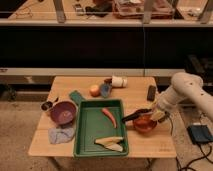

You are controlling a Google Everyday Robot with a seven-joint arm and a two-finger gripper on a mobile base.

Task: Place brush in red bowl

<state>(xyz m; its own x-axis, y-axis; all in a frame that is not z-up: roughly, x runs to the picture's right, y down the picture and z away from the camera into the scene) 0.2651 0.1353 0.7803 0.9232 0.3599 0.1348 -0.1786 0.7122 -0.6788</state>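
Your gripper (156, 114) sits at the right of the table (135, 145), just over the red bowl (145, 124). I cannot tell how it is set. The brush (134, 115) lies slanted across the bowl's left rim, dark handle poking toward the green tray (86, 127), likely because it is too long to drop fully inside. The tray holds 1 red pepper (109, 115) and a pale vegetable (110, 143). The purple bowl (63, 112) on the left looks empty
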